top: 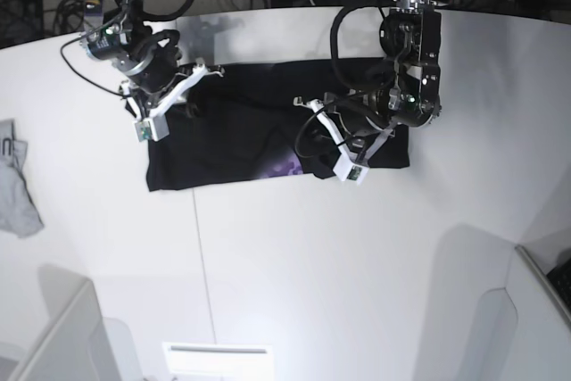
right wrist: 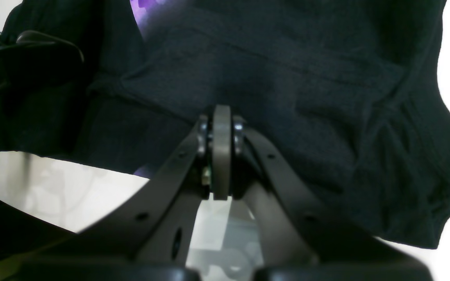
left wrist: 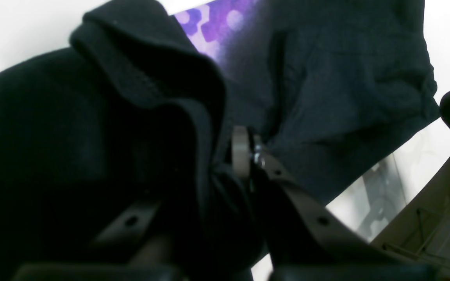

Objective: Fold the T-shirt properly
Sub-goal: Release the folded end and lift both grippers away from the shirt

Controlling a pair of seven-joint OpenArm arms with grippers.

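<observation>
Left gripper [left wrist: 244, 156]: jaws drawn together on a bunched fold of the black T-shirt [left wrist: 326, 97]; hemmed cloth drapes over its left finger and hides it, and only the grey pad of the other finger shows.
Print [left wrist: 213, 27]: purple patch just beyond the lifted fold, up and ahead of the left gripper's tip.
Right gripper [right wrist: 221, 152]: pads pressed flat together with their tip over the T-shirt's dark cloth; whether cloth is caught between them cannot be made out.
T-shirt: spread across the white table [top: 357, 265] beyond both grippers, with wrinkles gathered to the right of the right gripper.
Base view: the shirt lies as a wide dark band, one gripper at each end of it.
Grey cloth [top: 18, 194]: well apart from both arms, at the table's edge beyond the right arm.
</observation>
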